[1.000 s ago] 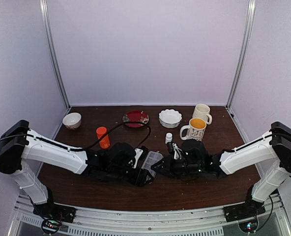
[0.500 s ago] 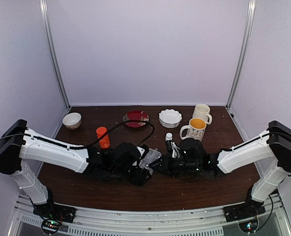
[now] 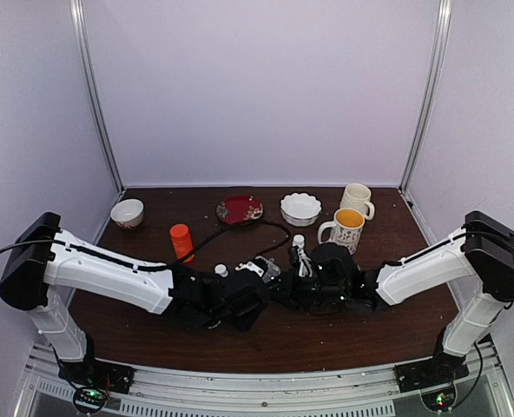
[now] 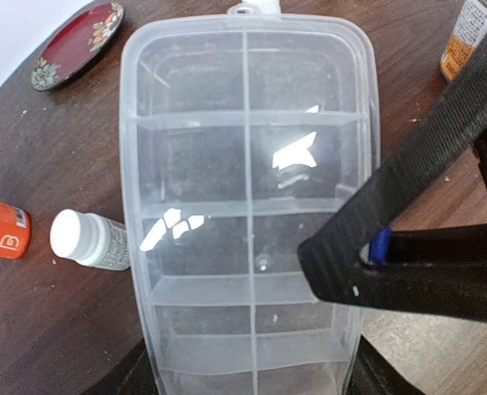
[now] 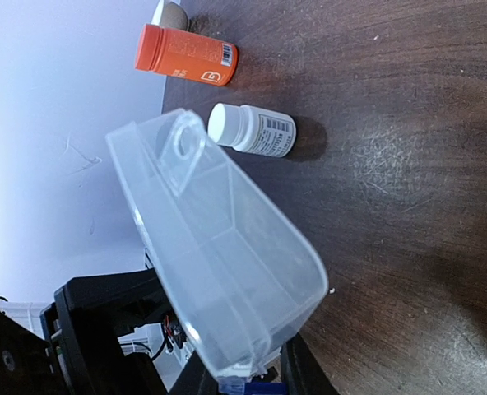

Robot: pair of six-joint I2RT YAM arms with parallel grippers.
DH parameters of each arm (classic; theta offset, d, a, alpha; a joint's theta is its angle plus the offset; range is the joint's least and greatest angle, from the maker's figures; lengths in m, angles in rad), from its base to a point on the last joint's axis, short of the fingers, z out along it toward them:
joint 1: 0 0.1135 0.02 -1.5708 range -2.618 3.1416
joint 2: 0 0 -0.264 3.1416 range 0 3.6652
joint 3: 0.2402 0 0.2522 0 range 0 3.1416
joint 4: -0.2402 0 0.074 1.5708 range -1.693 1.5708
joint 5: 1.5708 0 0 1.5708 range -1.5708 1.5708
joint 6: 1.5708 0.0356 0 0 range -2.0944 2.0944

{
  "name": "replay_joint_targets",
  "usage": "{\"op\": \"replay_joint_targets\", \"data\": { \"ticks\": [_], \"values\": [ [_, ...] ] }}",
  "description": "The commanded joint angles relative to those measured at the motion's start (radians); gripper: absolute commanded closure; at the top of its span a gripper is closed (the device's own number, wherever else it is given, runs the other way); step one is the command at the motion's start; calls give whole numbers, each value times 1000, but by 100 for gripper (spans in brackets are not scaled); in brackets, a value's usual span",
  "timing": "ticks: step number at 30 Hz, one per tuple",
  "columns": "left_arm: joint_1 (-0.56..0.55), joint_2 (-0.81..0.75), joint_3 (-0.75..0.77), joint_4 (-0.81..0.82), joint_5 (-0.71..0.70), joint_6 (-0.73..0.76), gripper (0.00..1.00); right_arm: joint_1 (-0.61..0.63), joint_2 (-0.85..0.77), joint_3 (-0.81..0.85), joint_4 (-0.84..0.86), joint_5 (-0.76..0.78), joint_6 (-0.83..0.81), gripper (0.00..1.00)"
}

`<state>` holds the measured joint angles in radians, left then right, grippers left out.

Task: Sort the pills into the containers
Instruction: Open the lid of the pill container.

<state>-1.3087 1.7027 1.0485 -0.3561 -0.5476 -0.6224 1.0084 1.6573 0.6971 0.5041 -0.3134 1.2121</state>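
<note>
The clear pill box (image 4: 248, 164), at 3 o'clock of a white bottle (image 4: 87, 239) at mid-bench (image 4: 46, 329), was clamped widthwise by the left claw (image 4: 248, 383) and pinched (at one long rim) by the right claw (image 5: 248, 383).

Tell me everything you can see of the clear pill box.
The clear pill box is flat, translucent plastic with rounded corners, two rows of cells and a hang tab at its far end. The jaws of the left gripper clamp its near end; those of the right gripper pinch one long edge. Open or shut: unclear.
</note>
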Motion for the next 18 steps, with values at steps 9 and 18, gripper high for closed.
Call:
{"op": "replay_joint_targets", "data": {
  "ticks": [9,18],
  "values": [
    [18,2,4,67,13,-3,53,1,-51,-45,-61,56,47,54],
    [96,19,-31,109,302,-56,51,-1,-63,-81,-27,27,29,53]
  ]
}}
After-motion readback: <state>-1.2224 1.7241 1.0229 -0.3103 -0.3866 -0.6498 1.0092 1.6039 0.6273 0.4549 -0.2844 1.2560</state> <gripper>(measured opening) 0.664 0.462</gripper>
